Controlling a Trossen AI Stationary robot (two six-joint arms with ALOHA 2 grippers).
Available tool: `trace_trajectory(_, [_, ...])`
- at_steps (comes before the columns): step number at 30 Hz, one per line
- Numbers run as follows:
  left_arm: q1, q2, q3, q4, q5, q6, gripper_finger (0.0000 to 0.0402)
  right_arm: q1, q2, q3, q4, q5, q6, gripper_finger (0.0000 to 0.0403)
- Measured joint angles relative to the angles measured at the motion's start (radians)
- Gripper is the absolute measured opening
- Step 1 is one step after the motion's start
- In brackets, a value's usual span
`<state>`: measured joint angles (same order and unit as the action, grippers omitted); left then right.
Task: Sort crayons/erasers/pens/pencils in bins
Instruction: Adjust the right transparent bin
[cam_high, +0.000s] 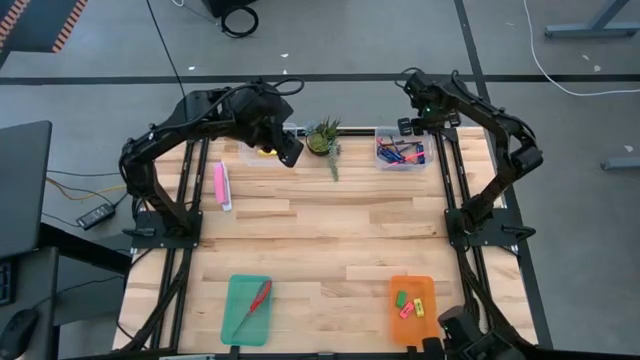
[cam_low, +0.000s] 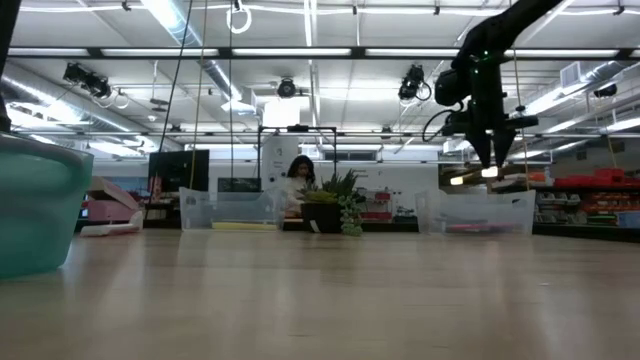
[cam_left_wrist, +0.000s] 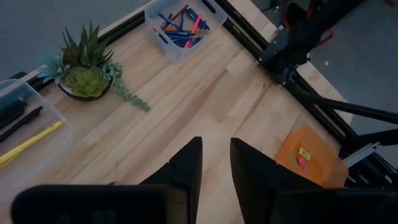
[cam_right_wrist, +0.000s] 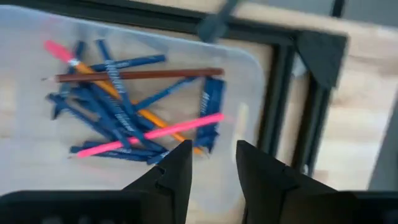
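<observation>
My right gripper (cam_right_wrist: 214, 163) hangs open and empty over the far-right clear bin (cam_high: 401, 152), which holds several blue pens (cam_right_wrist: 118, 102), a pink stick, a brown stick and an orange pencil. In the low view my right gripper (cam_low: 497, 152) is well above that bin (cam_low: 476, 212). My left gripper (cam_left_wrist: 216, 163) is open and empty, raised beside the far-left clear bin (cam_left_wrist: 28, 127), which holds black pencils and a yellow one (cam_left_wrist: 31, 142). The orange tray (cam_high: 411, 297) at the near edge carries green, yellow and pink-red erasers.
A small potted plant (cam_high: 322, 138) stands between the two clear bins at the far edge. A long pink box (cam_high: 221, 185) lies toward the left side. The teal tray (cam_high: 248, 308) at the near edge holds a red-handled tool. Bare wood lies across the table's middle.
</observation>
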<state>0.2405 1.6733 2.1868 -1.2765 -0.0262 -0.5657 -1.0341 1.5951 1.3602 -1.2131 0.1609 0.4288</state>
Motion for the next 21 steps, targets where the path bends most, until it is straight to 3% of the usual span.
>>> trace_trajectory(8, [-0.004,0.000,0.000,0.012,0.000,0.011,0.0083,0.024,0.005,0.001,0.123,0.036,-0.167,0.0118])
trace_trajectory(13, [-0.003,0.000,0.000,0.010,0.000,0.033,0.0089,-0.016,0.064,0.000,-0.024,0.052,-0.145,0.0117])
trace_trajectory(21, [-0.003,0.002,0.000,0.009,0.000,0.036,0.0085,0.000,0.128,0.002,-0.058,0.064,-0.083,0.0117])
